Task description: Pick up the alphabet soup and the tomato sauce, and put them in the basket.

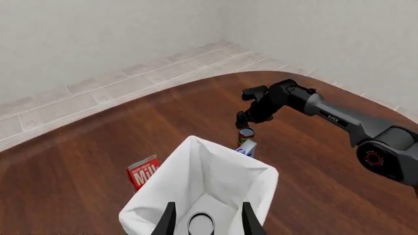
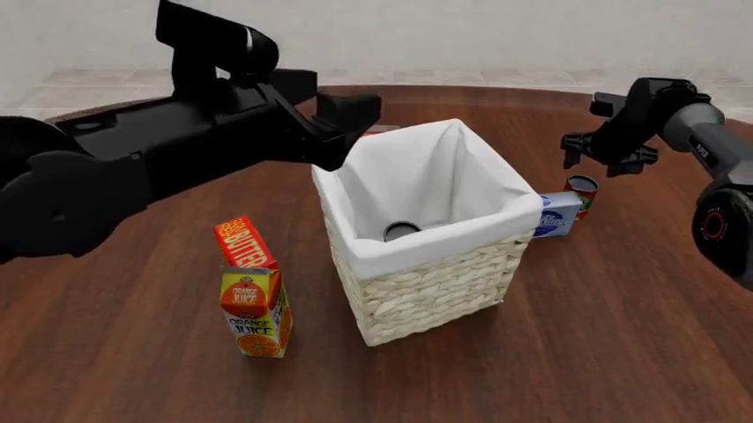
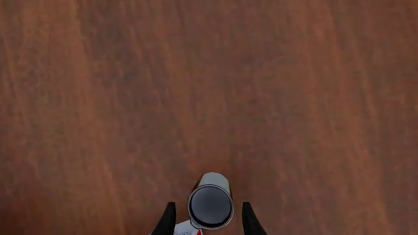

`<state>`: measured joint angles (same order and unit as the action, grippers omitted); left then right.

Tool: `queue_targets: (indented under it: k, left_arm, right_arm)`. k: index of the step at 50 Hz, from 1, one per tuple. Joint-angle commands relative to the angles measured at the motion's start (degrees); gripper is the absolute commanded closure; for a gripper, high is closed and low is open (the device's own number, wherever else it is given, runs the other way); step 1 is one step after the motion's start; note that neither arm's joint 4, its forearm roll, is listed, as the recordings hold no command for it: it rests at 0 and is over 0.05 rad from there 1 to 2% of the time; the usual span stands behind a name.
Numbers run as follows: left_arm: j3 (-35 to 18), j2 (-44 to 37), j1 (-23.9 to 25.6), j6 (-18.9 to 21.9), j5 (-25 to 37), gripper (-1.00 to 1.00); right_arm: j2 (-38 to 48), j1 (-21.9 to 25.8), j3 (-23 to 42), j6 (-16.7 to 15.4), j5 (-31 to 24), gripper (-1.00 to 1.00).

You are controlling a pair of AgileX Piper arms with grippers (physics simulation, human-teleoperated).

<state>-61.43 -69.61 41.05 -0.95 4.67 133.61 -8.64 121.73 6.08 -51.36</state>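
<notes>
**A:** Where are the two cans?

**B:** The alphabet soup (image 2: 401,231) lies at the bottom of the basket (image 2: 436,291), which stands mid-table with its white lining folded over the rim. Only the can's round top shows. The tomato sauce (image 2: 581,192) stands upright on the wooden table (image 2: 612,352), to the right of the basket and just beside a blue-and-white box (image 2: 556,214) that sits between them.

**A:** And the arms?

**B:** The left gripper (image 1: 205,220) hangs over the basket's mouth, fingers spread with nothing between them, the soup can below. The right gripper (image 3: 207,221) hovers above the tomato sauce, pointing down, its fingers parted either side of the can's dark top and not touching it.

**A:** Anything else on the table?

**B:** An orange juice carton (image 2: 256,310) stands near left of the basket, touching a red-and-orange box (image 2: 243,243) behind it. A red milk carton (image 1: 143,171) sits at the basket's far side.
</notes>
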Motion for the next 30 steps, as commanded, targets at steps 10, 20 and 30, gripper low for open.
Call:
queue_targets:
  k: [10, 20, 30]
  left_arm:
    - [-0.48, 0.06, 0.35, 0.22, 0.35, -1.00]
    - [-0.46, -0.02, 0.30, 0.21, 0.36, -1.00]
    - [-0.51, -0.03, 0.24, 0.26, 0.42, -1.00]
  right_arm:
    - [0.29, 0.21, -3.53, 0.57, 2.59, -1.00]
    - [1.14, -0.09, -3.87, 0.25, 3.25, -1.00]
    - [1.81, 0.04, -4.25, 0.25, 3.76, -1.00]
